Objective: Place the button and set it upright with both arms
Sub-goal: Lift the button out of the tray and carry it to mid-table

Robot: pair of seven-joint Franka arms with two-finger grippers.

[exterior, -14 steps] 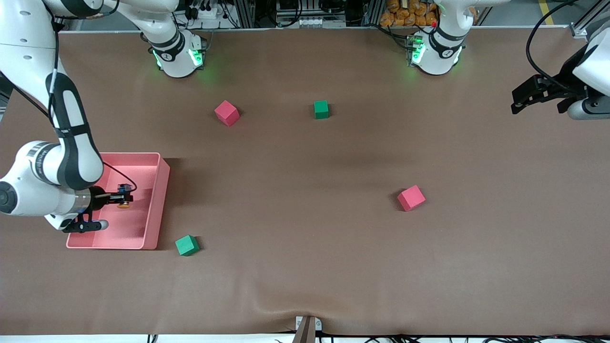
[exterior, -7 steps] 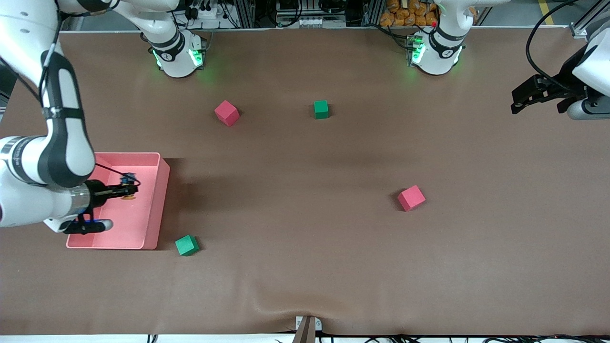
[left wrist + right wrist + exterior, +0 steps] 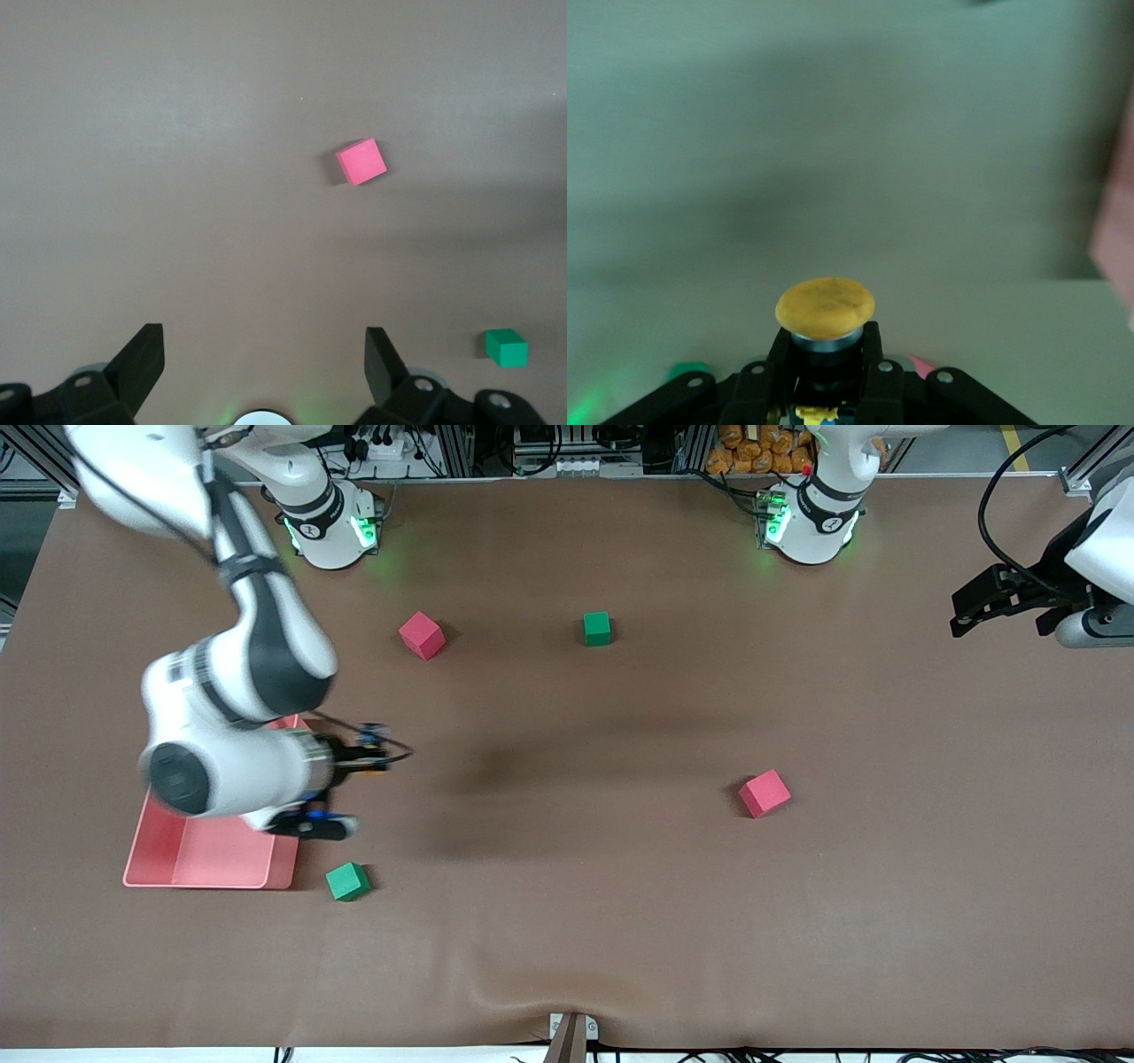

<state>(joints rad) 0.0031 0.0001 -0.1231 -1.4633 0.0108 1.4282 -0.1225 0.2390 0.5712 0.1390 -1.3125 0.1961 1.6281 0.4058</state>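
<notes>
We've got the right gripper (image 3: pixel 376 757) clamped on the button (image 3: pixel 825 310), pinching its dark body from both sides with the orange cap sticking out past the fingertips, so it's a proper grasp and the button is up in the air with the hand. In the front view the gripper is over bare table (image 3: pixel 567 921) just off the 3 o'clock edge of the pink tray (image 3: pixel 213 859), with a green cube (image 3: pixel 347 881) on the table at roughly 6 o'clock from it. Our guess is this is the carry toward the middle for a handover or set-down. What worries us: the grip is only on that short body, so a fast swing could twist the button between the pads or let it slip out, and a tiny round thing like that would roll. Putting it down tilted would tip it onto its side too. The left gripper (image 3: pixel 264 359) waits, spread wide and holding nothing, at the left arm's end of the table, well apart from everything, looking down on a pink cube (image 3: pixel 361 162).
</notes>
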